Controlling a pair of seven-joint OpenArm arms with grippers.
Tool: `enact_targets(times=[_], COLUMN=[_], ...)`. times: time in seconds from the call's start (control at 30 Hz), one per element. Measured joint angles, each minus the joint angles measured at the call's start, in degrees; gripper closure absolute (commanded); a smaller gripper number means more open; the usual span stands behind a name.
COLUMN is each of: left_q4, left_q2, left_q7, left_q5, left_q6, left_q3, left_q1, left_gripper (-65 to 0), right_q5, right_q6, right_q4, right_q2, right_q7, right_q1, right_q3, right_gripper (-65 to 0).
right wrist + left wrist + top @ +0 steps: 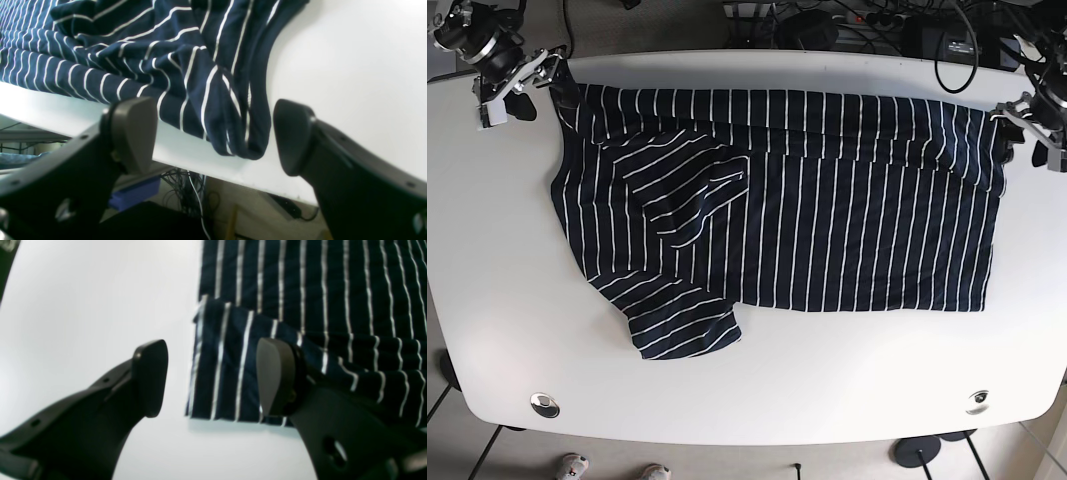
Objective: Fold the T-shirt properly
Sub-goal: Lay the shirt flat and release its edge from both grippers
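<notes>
A navy T-shirt (827, 220) with thin white stripes lies spread across the white table (827, 400), one sleeve (682, 325) sticking out toward the front left. At the shirt's far-left corner my right gripper (555, 82) is open. In the right wrist view the bunched corner (233, 126) sits between the fingers of the right gripper (213, 136), close to the table edge, unclamped. My left gripper (1009, 122) hovers open at the far-right corner. In the left wrist view a folded-over flap (223, 373) lies flat between the spread fingers of the left gripper (213, 378).
The table's far edge (200, 156) runs just beyond the right gripper, with cables and a blue box below it. Black equipment and cables (847, 20) sit behind the table. Round metal fittings (545, 404) mark the front corners.
</notes>
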Motion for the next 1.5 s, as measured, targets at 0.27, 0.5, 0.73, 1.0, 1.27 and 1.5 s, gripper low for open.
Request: enact_targets(times=[0.27, 0.5, 0.73, 1.0, 1.27, 1.5], left_q4=[-6.91, -16.57, -19.06, -19.82, -2.03, -14.49], left_q2=[4.87, 4.07, 1.88, 0.83, 3.26, 3.26], left_q7=[-3.13, -8.07, -8.63, -9.44, -0.39, 0.44], left_q5=[12.04, 12.46, 11.58, 11.21, 11.56, 12.63], left_q6=[-0.11, -0.02, -0.17, -0.22, -0.22, -0.15], left_q3=[1.7, 1.7, 1.42, 1.49, -0.2, -0.46], left_q1=[-5.03, -4.74, -4.66, -3.61, -1.53, -7.34], left_gripper=[-20.6, -13.6, -13.9, -13.9, -14.0, -14.0], right_q5=[0.15, -1.88, -13.75, -20.0, -12.07, -20.74], right_q6=[0.2, 0.02, 0.66, 0.5, 0.61, 0.44], right_q4=[-0.02, -9.7, -13.53, -12.13, 2.03, -1.31], right_q2=[-0.42, -0.04, 1.53, 1.53, -2.82, -6.8], right_q7=[-1.55, -1.01, -0.26, -1.55, -10.34, -6.05], right_q1=[1.84, 6.4, 7.8, 7.58, 7.78, 7.82], right_q3=[-8.37, -12.5, -12.41, -1.22, -1.2, -9.51], right_gripper=[-31.9, -20.8, -20.3, -20.6, -20.5, -20.3])
